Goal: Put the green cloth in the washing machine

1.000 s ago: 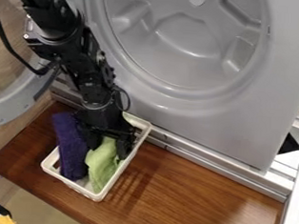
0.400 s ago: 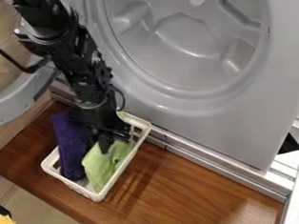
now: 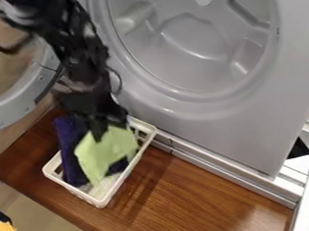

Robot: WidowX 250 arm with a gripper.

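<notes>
The black gripper [image 3: 105, 129] hangs over the upper part of the white basket [image 3: 120, 186], shut on the top of the green cloth [image 3: 102, 154]. The cloth drapes down from it, raised above the basket floor and partly covering a dark purple cloth [image 3: 70, 149] on the left side. To the upper right stands the grey washing machine [image 3: 249, 128], its round drum opening [image 3: 194, 41] facing the camera.
The machine's round door [image 3: 9, 111] stands swung out at the left, beside the arm. A brown wooden board [image 3: 192, 198] carries the basket. A white rail [image 3: 303, 205] runs along the right edge, and an orange object [image 3: 4, 227] is at the lower left.
The arm and gripper have risen and shifted slightly left. The green cloth has come up with the gripper, uncovering part of the basket's floor. The purple cloth has stayed in the basket.
</notes>
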